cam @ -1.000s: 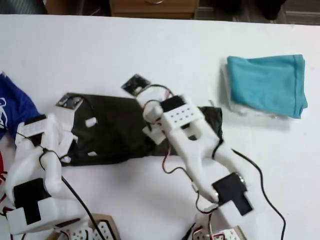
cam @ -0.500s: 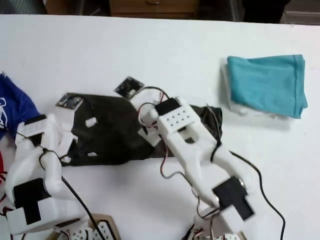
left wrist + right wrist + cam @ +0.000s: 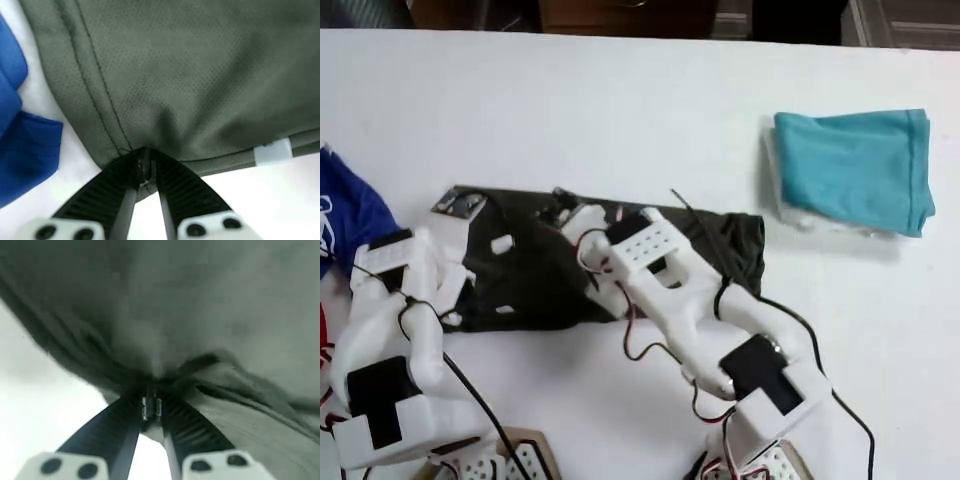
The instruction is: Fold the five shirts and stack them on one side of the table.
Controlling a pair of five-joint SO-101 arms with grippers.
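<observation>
**Fingers of both arms pinched on the dark shirt**

From the left wrist, we see the left arm's fingers drawn in to a narrow point. A fold of the dark shirt's stitched hem is caught between their tips. The cloth spreads away from them across most of the view, with a small white tag on its edge. A blue shirt lies just beside it on the white counter.

From the right wrist, we find the right arm's fingers closed just as narrowly, and their tips grip a bunched edge of the dark shirt. The fabric gathers into creases where they hold it. Pale counter shows beside the cloth.

From the high view, we see the dark shirt lying as a long band across the near middle of the counter. The left arm stands at the end nearest the blue shirt, which sits at the counter's edge. The right arm stretches over the shirt's other half, its wrist above the far edge near the middle. Well apart, on the right arm's side, a folded teal shirt rests on a folded white shirt.
</observation>
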